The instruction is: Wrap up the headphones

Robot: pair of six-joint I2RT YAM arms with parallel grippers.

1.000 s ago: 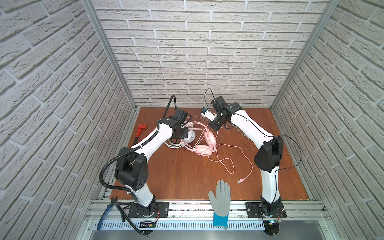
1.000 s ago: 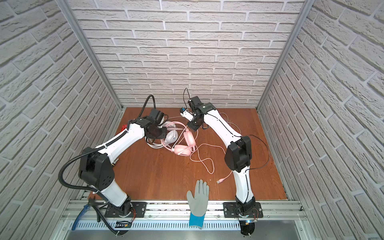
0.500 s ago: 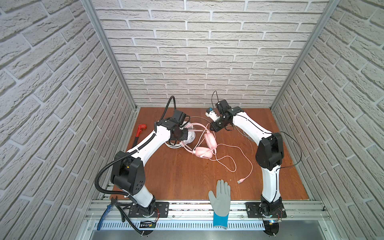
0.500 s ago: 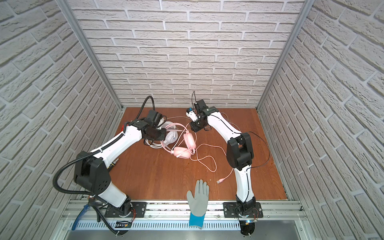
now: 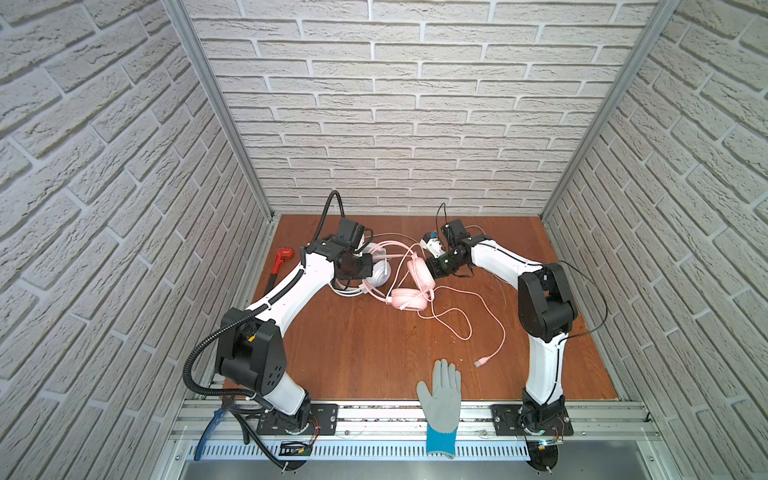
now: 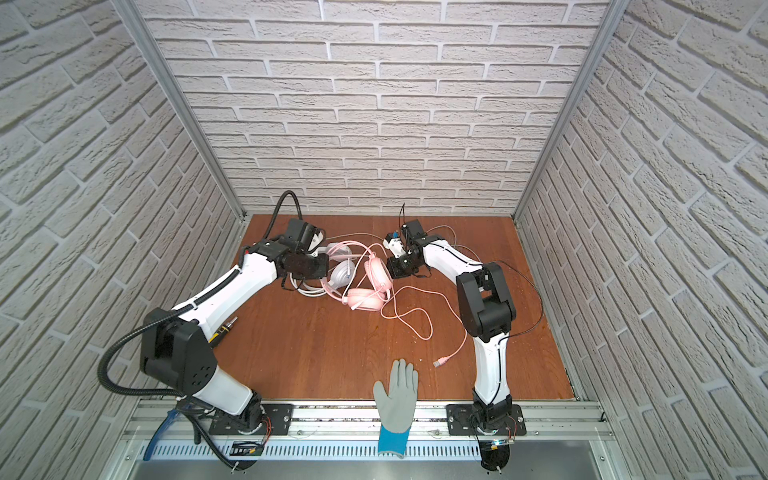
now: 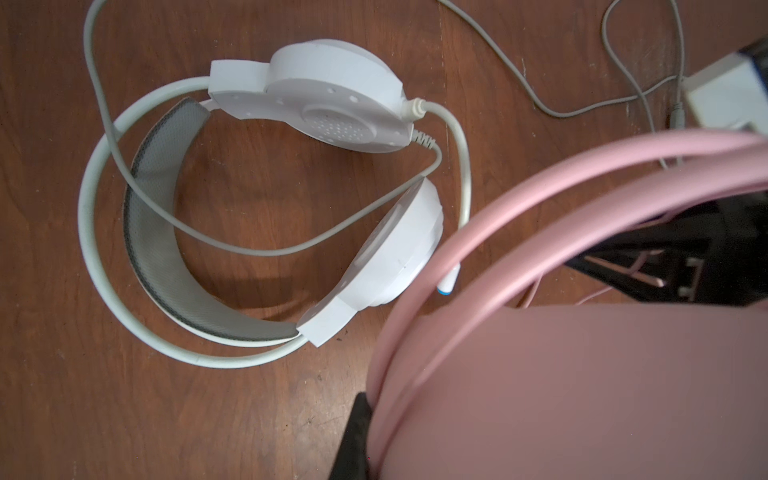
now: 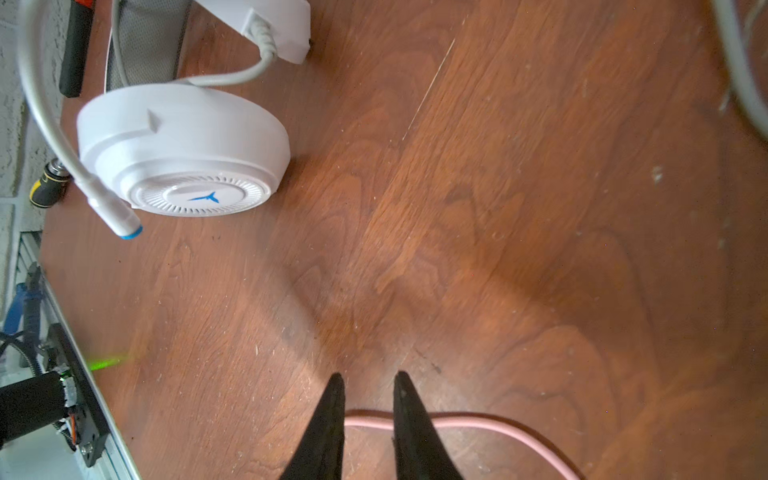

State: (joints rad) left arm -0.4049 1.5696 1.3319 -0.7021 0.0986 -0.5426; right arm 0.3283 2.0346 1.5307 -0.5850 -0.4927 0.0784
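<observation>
Both headsets sit toward the middle of the back edge of the brown wooden desk (image 5: 374,353). The white over-ear plastic headset (image 7: 332,104) lies flat w/ its own grey cable draped loosely across the band. In both top views it's partly under the L arm's wrist. The pink over-ear headset (image 5: 409,299) is just beside it, on the R arm's side. One earcup lies flat on the wood, the other is tipped up on edge, and the band arches up toward the L gripper (image 5: 361,264).

That claw is closed tight. In the L wrist view the pink band runs right against its one visible finger (image 7: 355,432), so it looks clamped on that band.

The R gripper (image 8: 368,380) hangs low over bare wood near the tipped-up earcup, fingers a narrow gap apart. The thin pink cable (image 8: 498,427) crosses that gap – lying on the wood beyond or sitting between the fingers, can't tell. In the top views the cable loops loosely toward the front right corner. Its plug end (image 5: 482,362) lies near the grey knit glove (image 5: 440,395) w/ blue cuff at the front edge. A red-handled tool (image 5: 282,257) sits by the left edge.
</observation>
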